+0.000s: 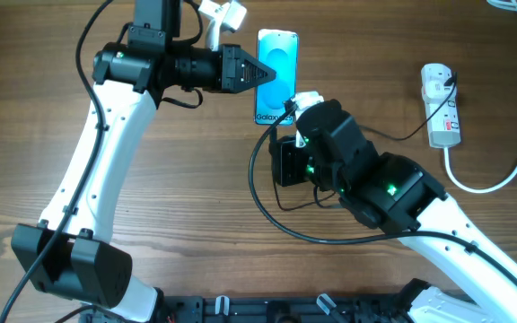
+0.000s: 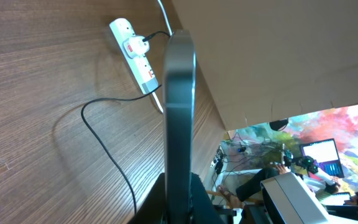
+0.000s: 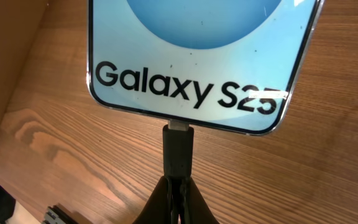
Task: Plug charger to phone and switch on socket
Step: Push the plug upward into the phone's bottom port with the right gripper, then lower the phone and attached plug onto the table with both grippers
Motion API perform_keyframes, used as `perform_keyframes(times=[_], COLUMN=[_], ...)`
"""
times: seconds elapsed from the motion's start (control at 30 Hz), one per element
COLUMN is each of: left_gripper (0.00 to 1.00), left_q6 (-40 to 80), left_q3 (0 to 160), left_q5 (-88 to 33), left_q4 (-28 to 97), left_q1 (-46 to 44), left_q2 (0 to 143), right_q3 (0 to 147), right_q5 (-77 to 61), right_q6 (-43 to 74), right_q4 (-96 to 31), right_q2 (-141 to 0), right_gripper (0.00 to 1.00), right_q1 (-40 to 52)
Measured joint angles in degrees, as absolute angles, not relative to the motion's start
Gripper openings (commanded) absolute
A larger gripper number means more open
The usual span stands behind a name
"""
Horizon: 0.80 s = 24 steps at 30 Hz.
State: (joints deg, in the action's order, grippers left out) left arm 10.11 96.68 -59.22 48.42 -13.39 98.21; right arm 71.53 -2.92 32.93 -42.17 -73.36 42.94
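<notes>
The phone (image 1: 277, 72) has a turquoise screen reading "Galaxy S25". My left gripper (image 1: 260, 72) is shut on its left edge; in the left wrist view the phone (image 2: 178, 112) shows edge-on between the fingers (image 2: 179, 205). My right gripper (image 3: 178, 190) is shut on the charger's dark connector (image 3: 178, 149), whose tip sits at the port in the phone's bottom edge (image 3: 185, 93). The thin black charger cable (image 2: 107, 140) runs to the white socket strip (image 1: 442, 103) at the right, where a white plug block sits; the strip also shows in the left wrist view (image 2: 135, 53).
A thick white lead (image 1: 496, 175) curves from the socket towards the table's right edge. The thin black charger cable loops below the phone. My left arm (image 1: 88, 179) spans the left side.
</notes>
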Motion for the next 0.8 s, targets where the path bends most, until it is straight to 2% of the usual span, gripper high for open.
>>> perform_keyframes(times=[0.6,0.67,0.8], left_gripper=[0.04,0.04,0.04], left_q6=[10.1,10.1,9.9], left_q3=[96.7,96.7,96.6], left_q5=[-58.8,-58.5,-58.8], left_q4=[49.3,49.3,51.4], left_q1=[-12.6,-12.6,-12.7], left_q2=[98.2,98.2,98.2], right_q3=[71.5,71.5,72.0], right_q5=[-1.3,-0.6,3.6], right_q6=[33.2,32.9,32.2], right_q4=[-39.8,-39.6,-35.5], right_q2=[-73.4,-73.4,-73.2], right_gripper=[0.04,0.14,0.22], right_q1=[43.6,43.7,43.2])
